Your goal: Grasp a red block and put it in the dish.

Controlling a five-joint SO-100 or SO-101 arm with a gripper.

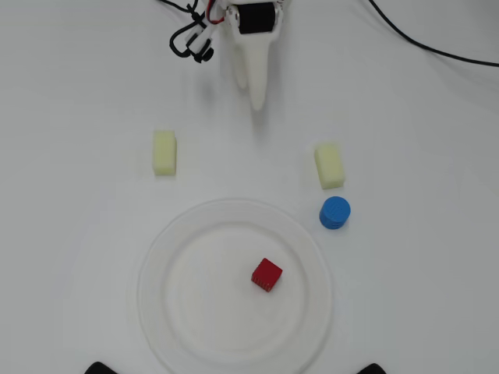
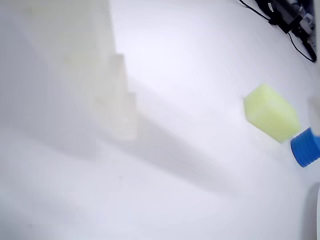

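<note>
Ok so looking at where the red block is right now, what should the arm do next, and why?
Probably nothing beyond staying pulled back or settling to rest. In the overhead view the red block already lies inside the dish, right of its centre, and the gripper sits at the top of the table, away from the dish and holding nothing visible. Whether its jaws are open cannot be told.

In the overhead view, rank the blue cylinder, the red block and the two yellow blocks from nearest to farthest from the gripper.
Measured from the gripper tip:
1-2. Right yellow block and left yellow block, one on each side: too close to call.
3. Blue cylinder, just below the right yellow block.
4. Red block, lying in the dish, farthest.
</note>
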